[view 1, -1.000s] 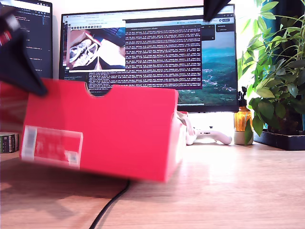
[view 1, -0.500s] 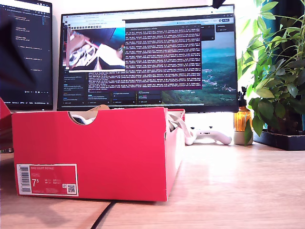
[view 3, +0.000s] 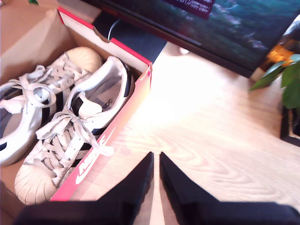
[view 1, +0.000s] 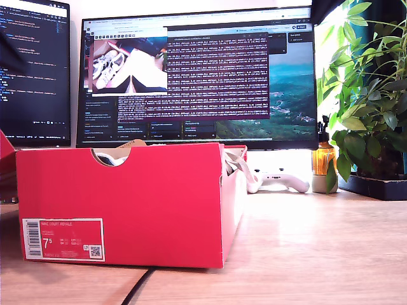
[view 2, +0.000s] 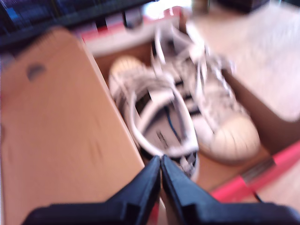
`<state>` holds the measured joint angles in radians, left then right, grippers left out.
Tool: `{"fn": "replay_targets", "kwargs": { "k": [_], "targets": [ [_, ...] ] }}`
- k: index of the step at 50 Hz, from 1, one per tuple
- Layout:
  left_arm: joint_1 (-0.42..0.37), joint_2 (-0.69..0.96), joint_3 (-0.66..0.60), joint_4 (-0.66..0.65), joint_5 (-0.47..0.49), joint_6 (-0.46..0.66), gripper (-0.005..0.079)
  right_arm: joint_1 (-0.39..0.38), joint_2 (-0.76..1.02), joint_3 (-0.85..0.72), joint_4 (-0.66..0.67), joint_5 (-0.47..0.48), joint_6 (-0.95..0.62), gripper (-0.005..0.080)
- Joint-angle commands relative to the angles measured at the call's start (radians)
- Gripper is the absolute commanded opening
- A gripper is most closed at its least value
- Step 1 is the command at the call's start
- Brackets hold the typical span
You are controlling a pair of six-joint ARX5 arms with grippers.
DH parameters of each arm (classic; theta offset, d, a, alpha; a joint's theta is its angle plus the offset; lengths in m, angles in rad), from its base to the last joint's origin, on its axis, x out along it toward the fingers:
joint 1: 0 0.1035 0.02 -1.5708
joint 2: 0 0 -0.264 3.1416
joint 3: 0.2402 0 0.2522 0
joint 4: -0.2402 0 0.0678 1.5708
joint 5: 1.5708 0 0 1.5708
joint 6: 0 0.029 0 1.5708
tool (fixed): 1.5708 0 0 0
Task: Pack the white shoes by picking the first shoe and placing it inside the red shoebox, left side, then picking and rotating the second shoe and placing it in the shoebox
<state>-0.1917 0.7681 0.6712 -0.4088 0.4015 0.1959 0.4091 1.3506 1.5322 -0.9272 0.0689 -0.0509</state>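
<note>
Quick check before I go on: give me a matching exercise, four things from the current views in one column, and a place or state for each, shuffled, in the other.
Things:
1. white shoes
2. red shoebox
3. my second end effector
4. game controller

Places or states:
A. on the desk below the monitor
B. shut, empty, above bare desk
C. lying toe to heel inside the box
D. flat on the desk, barcode label facing the exterior camera

Pairs: 1-C, 2-D, 3-B, 4-A
</note>
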Motion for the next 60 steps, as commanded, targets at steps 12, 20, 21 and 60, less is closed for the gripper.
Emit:
{"fn": "replay_targets", "kwargs": {
  "k": [12,20,21,60],
  "targets": [
    [0.138,0.002,-0.002,0.096,0.127,-0.016,-0.0019,-0.056,-0.193,-0.264,0.216,0.024,-0.015,-0.001],
    [0.173,-0.026,-0.002,0.097,0.147,-0.058,-0.0019,-0.093,-0.29,-0.376,0.324,0.063,-0.027,-0.001],
    [0.178,-0.032,-0.002,0.097,0.144,-0.064,-0.0019,-0.098,-0.301,-0.389,0.333,0.065,-0.028,-0.001],
    [0.259,-0.194,-0.049,0.172,-0.148,-0.309,-0.0018,-0.183,-0.693,-0.798,0.518,0.132,0.026,-0.001]
  ]
}}
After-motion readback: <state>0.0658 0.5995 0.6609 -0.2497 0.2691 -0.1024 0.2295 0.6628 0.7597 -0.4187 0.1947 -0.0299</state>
